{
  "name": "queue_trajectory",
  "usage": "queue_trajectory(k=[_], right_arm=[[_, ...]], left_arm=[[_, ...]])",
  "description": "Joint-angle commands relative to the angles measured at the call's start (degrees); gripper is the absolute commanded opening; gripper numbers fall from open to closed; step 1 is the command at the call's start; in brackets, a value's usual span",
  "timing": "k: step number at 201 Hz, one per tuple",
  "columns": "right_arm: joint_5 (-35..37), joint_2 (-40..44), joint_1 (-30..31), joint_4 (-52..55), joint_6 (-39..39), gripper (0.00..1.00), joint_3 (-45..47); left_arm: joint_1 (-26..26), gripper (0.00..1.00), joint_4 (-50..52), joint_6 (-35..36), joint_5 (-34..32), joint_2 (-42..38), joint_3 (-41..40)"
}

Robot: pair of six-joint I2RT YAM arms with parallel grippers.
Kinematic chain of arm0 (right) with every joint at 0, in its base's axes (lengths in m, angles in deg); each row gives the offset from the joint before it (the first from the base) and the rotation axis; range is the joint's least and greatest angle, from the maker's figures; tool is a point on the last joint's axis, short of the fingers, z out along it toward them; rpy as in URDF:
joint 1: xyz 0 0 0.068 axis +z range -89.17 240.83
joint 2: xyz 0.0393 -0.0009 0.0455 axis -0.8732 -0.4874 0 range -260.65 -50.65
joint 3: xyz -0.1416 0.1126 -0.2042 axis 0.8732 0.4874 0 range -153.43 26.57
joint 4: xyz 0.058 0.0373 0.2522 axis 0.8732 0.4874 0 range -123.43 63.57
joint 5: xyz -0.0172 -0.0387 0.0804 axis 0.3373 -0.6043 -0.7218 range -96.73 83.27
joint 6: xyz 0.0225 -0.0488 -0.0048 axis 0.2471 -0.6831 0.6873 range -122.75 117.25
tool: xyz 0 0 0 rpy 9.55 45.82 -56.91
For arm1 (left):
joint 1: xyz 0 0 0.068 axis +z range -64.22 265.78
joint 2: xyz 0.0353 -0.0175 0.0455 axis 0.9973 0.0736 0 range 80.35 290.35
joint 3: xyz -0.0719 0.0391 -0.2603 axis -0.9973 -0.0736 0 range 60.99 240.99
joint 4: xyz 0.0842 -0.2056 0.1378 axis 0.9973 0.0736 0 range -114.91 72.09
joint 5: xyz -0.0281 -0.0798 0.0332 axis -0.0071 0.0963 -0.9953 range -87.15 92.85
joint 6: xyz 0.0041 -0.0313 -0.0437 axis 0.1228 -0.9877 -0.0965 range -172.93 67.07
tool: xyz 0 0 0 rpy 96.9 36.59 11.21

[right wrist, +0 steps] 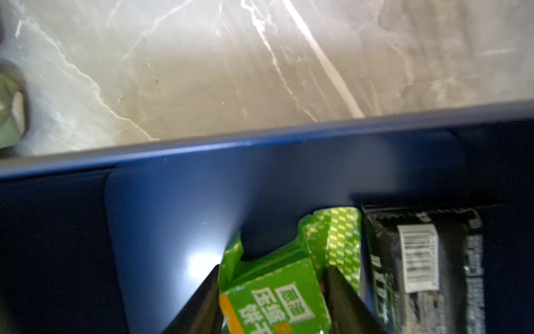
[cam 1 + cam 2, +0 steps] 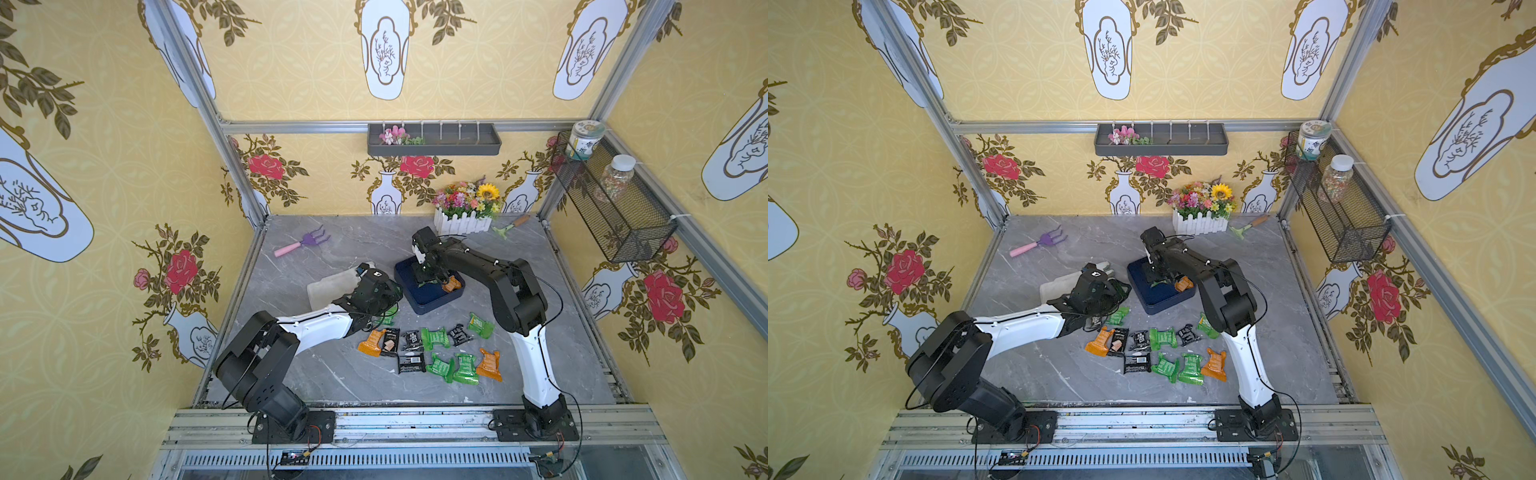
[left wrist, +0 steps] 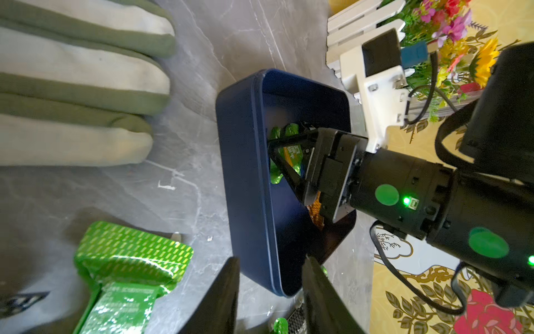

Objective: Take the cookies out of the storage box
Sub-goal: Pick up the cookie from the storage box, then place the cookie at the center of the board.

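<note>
Green, orange and black foil cookie packs (image 2: 434, 337) are lying loose on the near table (image 2: 332, 374). The left claw (image 3: 273, 260) is hovering part open, holding nothing, beside the blue box (image 2: 428, 305). Inside it, the right claw (image 1: 273, 269) is pinching 1 crinkled green pack (image 1: 277, 292) between its fingers, a black pack (image 1: 419, 260) lying just beside.
</note>
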Motion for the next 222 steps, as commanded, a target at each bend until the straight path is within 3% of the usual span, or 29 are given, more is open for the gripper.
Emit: queue_trajectory(k=[1, 22, 96, 182, 222], right_arm=[[0.3, -0.1, 0.2, 2.1, -0.4, 0.47, -0.4], [0.6, 1.0, 0.4, 2.3, -0.2, 0.41, -0.3], [2.0, 11.7, 1.5, 0.6, 3.1, 0.37, 3.3], [10.7, 39.3, -4.3, -3.2, 15.8, 0.36, 31.7], [2.7, 43.2, -14.5, -8.2, 22.8, 0.35, 43.9]], left_arm=[[0.0, 0.41, 0.2, -0.9, -1.1, -0.1, -0.5], [0.0, 0.41, 0.1, -0.9, -1.1, -0.1, -0.6], [0.0, 0.4, -0.6, -1.1, -1.1, -0.8, -1.2], [-0.1, 0.5, -1.5, -0.8, 1.5, 3.3, 2.0], [-0.7, 0.53, -1.4, -0.9, 0.2, 5.0, 3.5]])
